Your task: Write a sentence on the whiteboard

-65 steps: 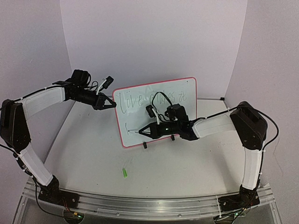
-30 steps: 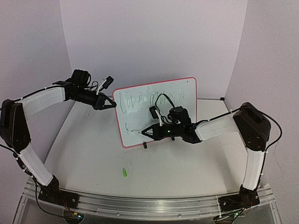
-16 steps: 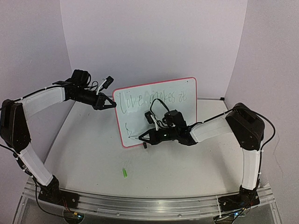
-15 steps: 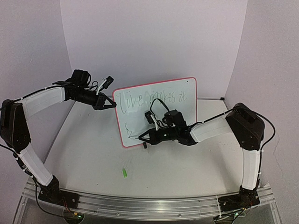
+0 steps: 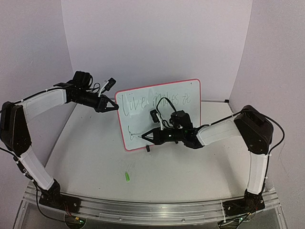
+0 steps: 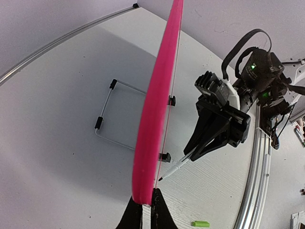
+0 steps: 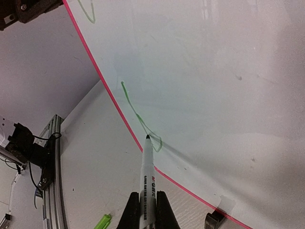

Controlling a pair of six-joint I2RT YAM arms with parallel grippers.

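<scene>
The whiteboard [image 5: 188, 109] stands upright at mid table, white with a red-pink rim [image 6: 155, 119]. The sentence [image 5: 155, 101] reads "Love makes it" on the top line; a green letter stroke [image 7: 140, 119] begins a second line at the lower left. My left gripper [image 5: 116, 107] is shut on the board's upper left edge, also in the left wrist view [image 6: 144, 206]. My right gripper [image 5: 148, 137] is shut on a white marker [image 7: 147, 179], its tip [image 7: 147, 137] touching the board at the stroke's loop.
A green marker cap [image 5: 127, 177] lies on the table in front of the board, also in the right wrist view [image 7: 102, 222]. The board's black feet [image 5: 148, 149] and wire stand [image 6: 107, 121] rest on the table. Purple walls enclose the back and sides.
My right gripper moved the marker along the board's lower left: down and left, then slightly back up and right. The green stroke has grown a loop. The left arm has not moved.
</scene>
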